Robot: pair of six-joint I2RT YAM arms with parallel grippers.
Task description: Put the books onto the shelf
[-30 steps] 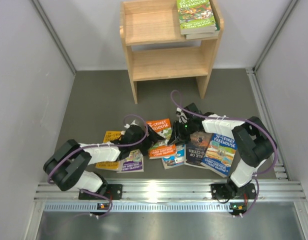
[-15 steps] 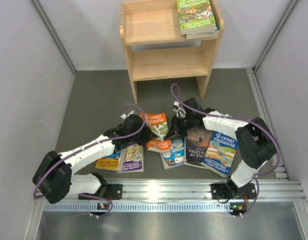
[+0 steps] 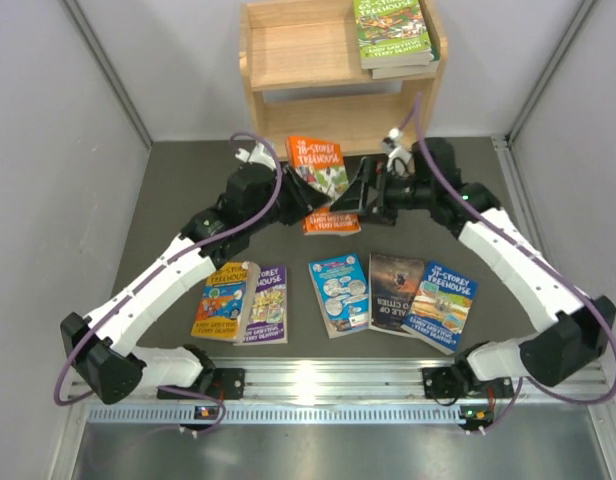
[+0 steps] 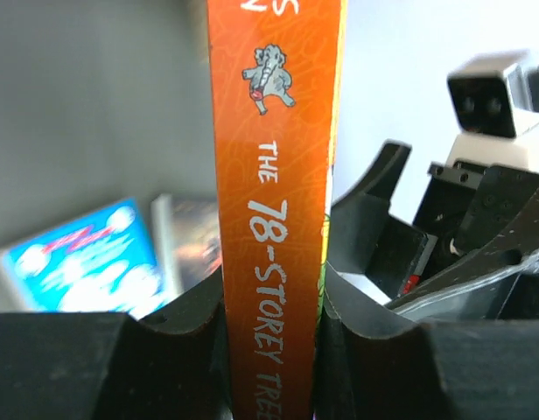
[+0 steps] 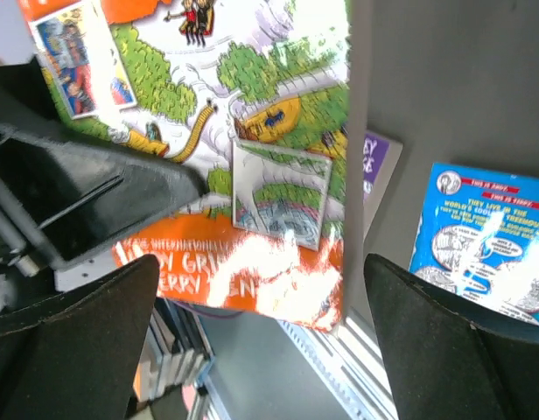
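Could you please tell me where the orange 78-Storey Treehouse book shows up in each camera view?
Top external: orange book held up at upper centre, in front of the shelf.
Left wrist: its spine stands upright mid-picture, clamped in the left gripper.
Right wrist: its cover fills the upper left.
Shared landmark: the light blue book lying flat.

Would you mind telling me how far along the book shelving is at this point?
Done: a stack of green books lies on top of the shelf. In hand: the left end effector grips the orange book by its spine, raised before the shelf. Left: five books lie on the table.
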